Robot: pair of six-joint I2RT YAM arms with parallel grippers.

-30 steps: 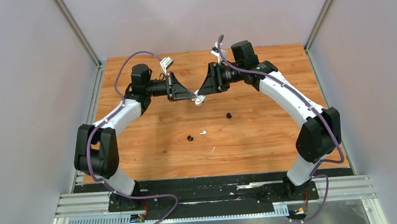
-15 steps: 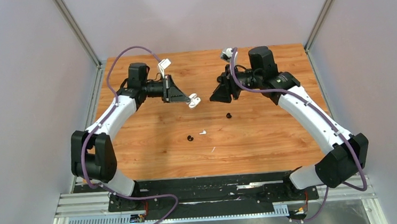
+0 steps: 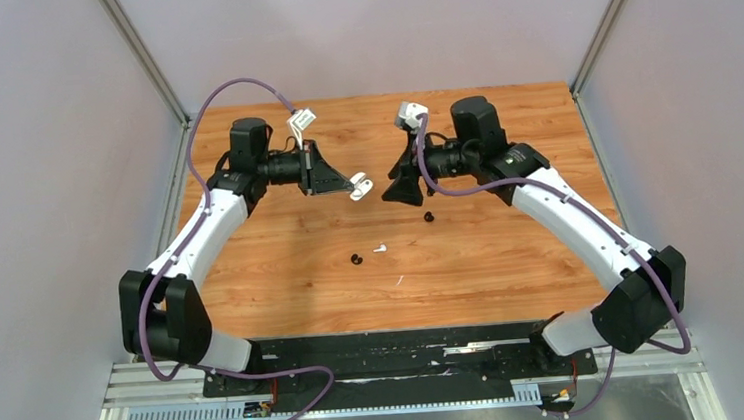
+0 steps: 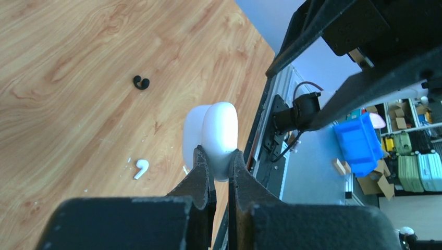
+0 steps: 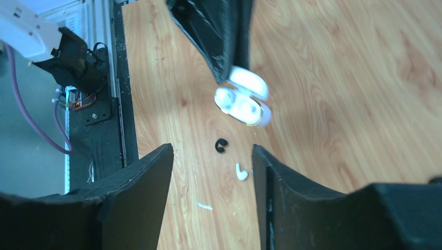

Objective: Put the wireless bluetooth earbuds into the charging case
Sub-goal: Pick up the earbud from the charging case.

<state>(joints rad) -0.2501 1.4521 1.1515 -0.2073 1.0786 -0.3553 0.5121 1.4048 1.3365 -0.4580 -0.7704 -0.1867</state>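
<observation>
My left gripper (image 3: 354, 182) is shut on a white charging case (image 3: 362, 189) and holds it above the table; in the left wrist view the case (image 4: 218, 127) sits pinched between the fingertips (image 4: 206, 166). The right wrist view shows the case (image 5: 243, 102) with its lid open. My right gripper (image 3: 399, 192) is open and empty, a short way right of the case. One white earbud (image 3: 379, 249) and a black earbud (image 3: 356, 259) lie mid-table. Another black earbud (image 3: 428, 217) lies below the right gripper. The second white earbud is not visible on the table.
A thin white scrap (image 3: 400, 280) lies on the wooden table (image 3: 512, 259) nearer the front. Grey walls and metal posts stand on both sides and at the back. The black base rail (image 3: 399, 353) runs along the near edge.
My right gripper let go of the case, pulled away to the right and came back a little, open. My left gripper kept hold of the case and drew it slightly left.
</observation>
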